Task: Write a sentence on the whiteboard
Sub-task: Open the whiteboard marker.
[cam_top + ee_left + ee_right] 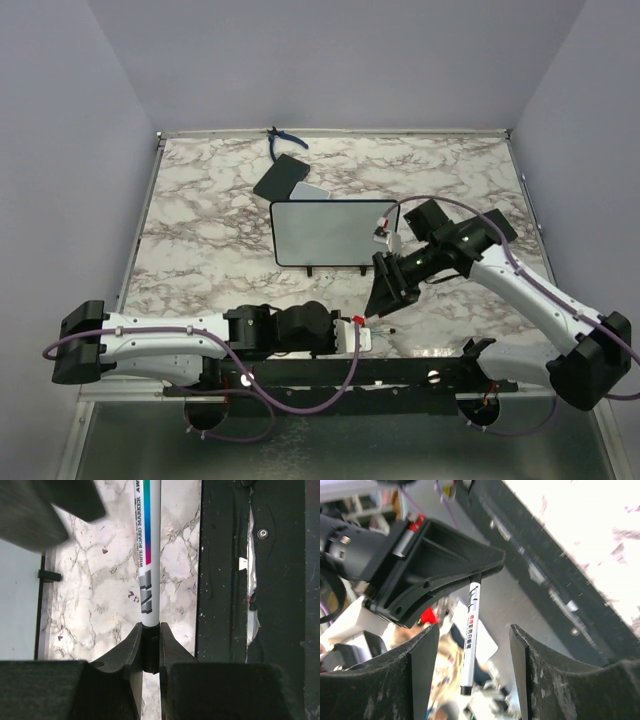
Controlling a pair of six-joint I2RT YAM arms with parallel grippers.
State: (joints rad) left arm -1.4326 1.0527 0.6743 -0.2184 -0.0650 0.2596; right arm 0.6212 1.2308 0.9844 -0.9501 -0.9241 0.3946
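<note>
White marker point(150, 555): one | left end effector point(151, 630) pinches it | right end effector point(473, 630) spread, empty

We log a marble-patterned table point(200, 230). The whiteboard point(335, 232) rests mid-table. Behind it, a black flat rectangle point(280, 177) touches a grey-white pad point(313, 190). A blue-handled tool point(288, 143) lies at the far edge.

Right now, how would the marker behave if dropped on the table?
The marker is a slim round barrel, so likely to roll. It looks stiff and light. The left gripper pinches only its end, so it may pivot.
</note>
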